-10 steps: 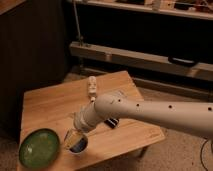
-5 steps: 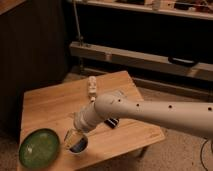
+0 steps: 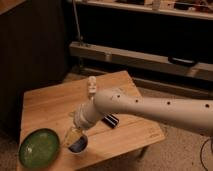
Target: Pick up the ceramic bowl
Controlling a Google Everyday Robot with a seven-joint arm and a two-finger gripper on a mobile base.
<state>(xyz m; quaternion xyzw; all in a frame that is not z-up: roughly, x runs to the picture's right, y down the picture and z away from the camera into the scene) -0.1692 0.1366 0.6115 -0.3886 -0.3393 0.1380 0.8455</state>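
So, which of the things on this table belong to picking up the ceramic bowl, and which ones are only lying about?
For the job:
green ceramic bowl, near left corner of the wooden table
gripper, jaws open, low over the cup, right of the bowl

Just lying about:
small white cup with blue contents
dark flat object beside the arm
small pale object near the far edge

Your ceramic bowl (image 3: 39, 147) sits upright, glossy green and shallow, on the table's (image 3: 50, 105) near corner. The gripper (image 3: 73, 136) hangs just beside it.

On table (image 3: 50, 105) front-L corner: ceramic bowl (image 3: 39, 146), cup (image 3: 80, 146) just R of it, gripper (image 3: 73, 136) over cup.
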